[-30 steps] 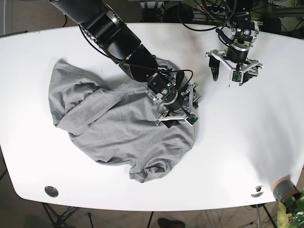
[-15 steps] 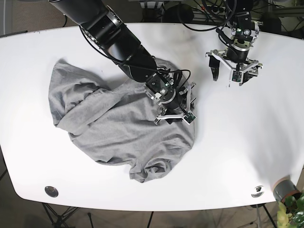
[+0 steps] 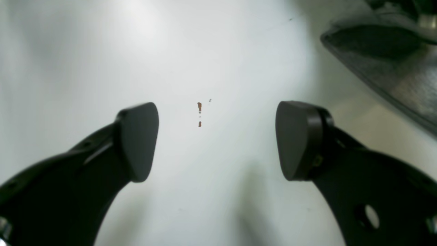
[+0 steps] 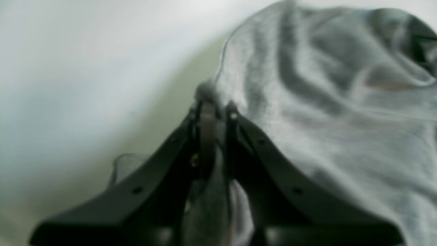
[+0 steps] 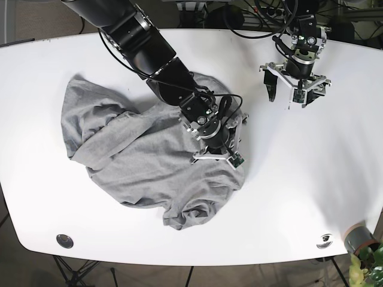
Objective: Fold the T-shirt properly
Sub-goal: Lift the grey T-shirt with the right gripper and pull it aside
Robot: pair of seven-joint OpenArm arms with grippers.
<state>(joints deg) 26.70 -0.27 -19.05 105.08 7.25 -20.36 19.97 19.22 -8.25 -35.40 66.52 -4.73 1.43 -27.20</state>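
Note:
The grey T-shirt point(image 5: 131, 155) lies crumpled on the white table point(image 5: 299, 179), left of centre in the base view. My right gripper point(image 5: 219, 157) is at the shirt's right edge, shut on a fold of the cloth. In the right wrist view the gripper point(image 4: 211, 102) pinches a bunched fold, and the rest of the T-shirt point(image 4: 324, 102) spreads to the right. My left gripper point(image 5: 297, 95) hovers open and empty over bare table at the back right, apart from the shirt. In the left wrist view the gripper point(image 3: 216, 140) stands wide open.
A small pot with a plant point(image 5: 361, 240) stands off the table's front right corner. Two round metal fittings point(image 5: 64, 240) point(image 5: 325, 240) sit near the front edge. Small brown specks point(image 3: 199, 106) mark the table under my left gripper.
My right gripper has just closed on a fold of the shirt. The left arm has not moved.

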